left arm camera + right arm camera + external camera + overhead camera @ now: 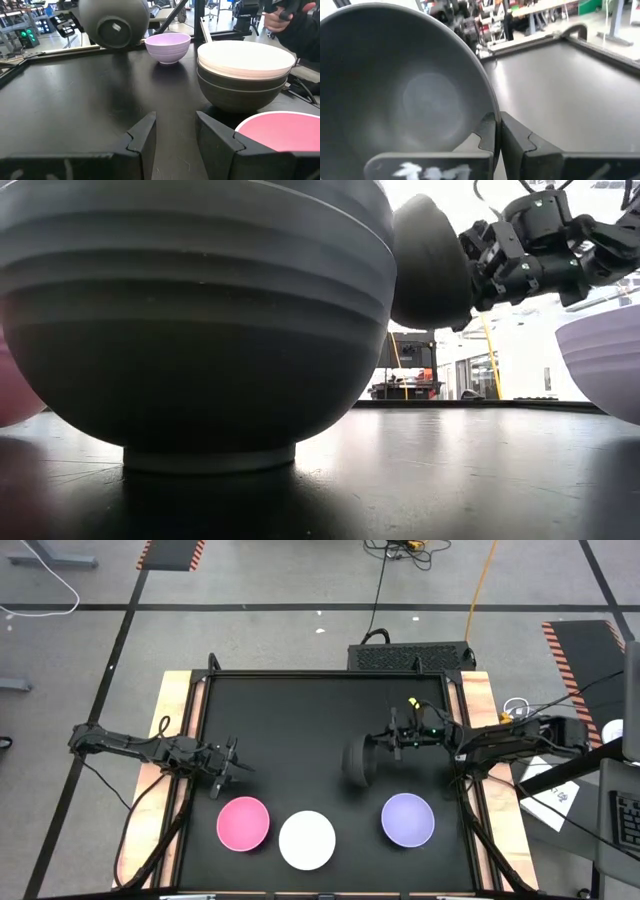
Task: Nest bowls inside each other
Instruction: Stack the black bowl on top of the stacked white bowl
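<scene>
My right gripper [374,747] is over the table's middle right, shut on a black bowl [357,762] that is tipped on its side in the air. The same bowl shows high up in the low view [430,265]. Along the near edge stand a pink bowl [243,823], a white bowl [307,839] and a lavender bowl [408,819]. The white one [245,59] sits nested in another black bowl [240,95], which stands on its foot. My left gripper [175,132] is open, just above the table beyond the pink bowl [285,130], touching nothing. My right gripper pinches the black bowl's rim [492,117], one finger inside the hollow and one finger [520,142] outside. The fingers come level from the table's right. The bowl is lifted clear and hangs on its side, its mouth facing the gripper and its foot [115,31] toward the left.
The black mat's raised frame [190,710] and wooden side strips [480,700] bound the work area. The mat's far half [300,710] is bare. A person's dark sleeve [295,25] shows beyond the table in the left wrist view.
</scene>
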Available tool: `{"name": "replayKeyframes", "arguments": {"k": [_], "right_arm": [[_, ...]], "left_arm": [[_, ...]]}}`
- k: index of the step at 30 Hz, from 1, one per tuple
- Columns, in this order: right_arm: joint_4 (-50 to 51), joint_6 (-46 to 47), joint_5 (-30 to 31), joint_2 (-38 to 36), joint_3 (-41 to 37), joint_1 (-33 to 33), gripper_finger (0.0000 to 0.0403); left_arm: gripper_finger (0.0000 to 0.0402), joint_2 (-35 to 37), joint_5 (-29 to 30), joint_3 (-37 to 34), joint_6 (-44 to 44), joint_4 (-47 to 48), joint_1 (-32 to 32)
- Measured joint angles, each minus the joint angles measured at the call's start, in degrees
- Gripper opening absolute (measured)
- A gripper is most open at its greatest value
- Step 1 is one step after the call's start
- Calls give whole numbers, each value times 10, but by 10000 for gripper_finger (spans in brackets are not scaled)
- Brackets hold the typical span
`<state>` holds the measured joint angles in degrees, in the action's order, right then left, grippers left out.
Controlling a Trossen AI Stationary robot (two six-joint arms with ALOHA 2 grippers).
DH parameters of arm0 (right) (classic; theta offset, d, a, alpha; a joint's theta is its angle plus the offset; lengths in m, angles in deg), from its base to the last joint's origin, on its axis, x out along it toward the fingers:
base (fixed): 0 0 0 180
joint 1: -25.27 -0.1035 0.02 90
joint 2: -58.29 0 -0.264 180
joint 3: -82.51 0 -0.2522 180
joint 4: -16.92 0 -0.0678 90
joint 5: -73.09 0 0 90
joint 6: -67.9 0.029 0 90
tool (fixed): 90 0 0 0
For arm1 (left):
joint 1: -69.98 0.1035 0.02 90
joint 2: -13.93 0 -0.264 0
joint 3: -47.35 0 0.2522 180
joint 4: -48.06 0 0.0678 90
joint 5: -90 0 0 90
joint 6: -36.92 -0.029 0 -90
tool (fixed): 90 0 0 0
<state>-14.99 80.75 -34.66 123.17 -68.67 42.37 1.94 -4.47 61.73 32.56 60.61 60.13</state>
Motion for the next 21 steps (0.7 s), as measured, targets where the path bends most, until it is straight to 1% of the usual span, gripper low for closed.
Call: {"name": "replayKeyframes", "arguments": {"k": [5,10,13,16,21], "right_arm": [[0,-10,41,0,-14,-19,4],[-45,-19,42,-22,-28,-19,4],[-36,-30,41,-67,-37,-19,4],[4,-41,41,-127,-38,-19,4],[130,-55,45,-236,-38,-19,4]], "left_arm": [[136,0,0,0,2,0,0],[136,0,0,0,6,-2,0],[136,0,0,0,14,-2,0],[136,0,0,0,16,-1,0],[136,0,0,0,17,0,0]]}}
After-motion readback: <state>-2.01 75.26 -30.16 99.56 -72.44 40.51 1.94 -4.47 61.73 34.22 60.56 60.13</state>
